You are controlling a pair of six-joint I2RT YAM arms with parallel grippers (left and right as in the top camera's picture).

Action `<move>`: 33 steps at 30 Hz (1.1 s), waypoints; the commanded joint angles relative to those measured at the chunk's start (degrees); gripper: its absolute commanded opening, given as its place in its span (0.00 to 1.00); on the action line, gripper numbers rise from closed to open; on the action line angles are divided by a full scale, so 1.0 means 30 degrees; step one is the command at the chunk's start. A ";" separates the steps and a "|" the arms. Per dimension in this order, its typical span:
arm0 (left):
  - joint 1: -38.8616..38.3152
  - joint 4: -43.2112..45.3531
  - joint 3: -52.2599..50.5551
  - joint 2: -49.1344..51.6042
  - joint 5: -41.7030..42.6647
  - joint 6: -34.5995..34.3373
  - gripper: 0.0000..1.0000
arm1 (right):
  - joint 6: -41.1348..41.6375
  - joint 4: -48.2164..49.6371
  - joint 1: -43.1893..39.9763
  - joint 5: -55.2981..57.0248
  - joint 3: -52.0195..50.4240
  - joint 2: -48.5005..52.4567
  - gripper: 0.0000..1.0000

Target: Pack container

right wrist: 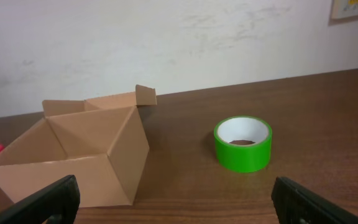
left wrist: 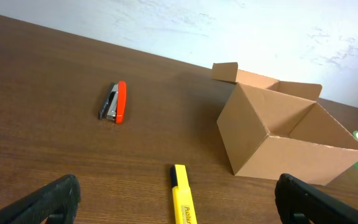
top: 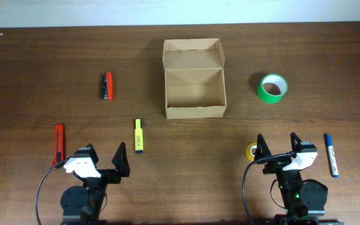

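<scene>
Table (top: 36,69), dark wood. Box (top: 194,94) sits open, lid flap up at the far side, well ahead of both pincers: ahead-right of the left gripper (top: 105,155), ahead-left of the right gripper (top: 279,145).

Both pincers are wide apart, holding nothing, raised well above the near table edge.

Green tape (top: 272,88) lies flat, well ahead of the right gripper, right of the box and apart from it.

Blue marker (top: 332,155) is just right of the right gripper. Highlighter (top: 139,135), yellow, is near the left gripper's right finger, slightly ahead. Cutter (top: 59,144), red, is just left of the left gripper. Stapler (top: 107,86), red, is well ahead of the left gripper.

1 small yellow roll (top: 252,151) is just beside the right gripper's left finger, partly hidden; cannot tell if touching.
</scene>
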 commanded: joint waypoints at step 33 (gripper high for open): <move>-0.0066 -0.8072 2.6061 2.5332 -0.2521 0.9202 0.99 | -0.4648 -1.5183 -0.0255 0.0750 2.6236 2.2986 0.99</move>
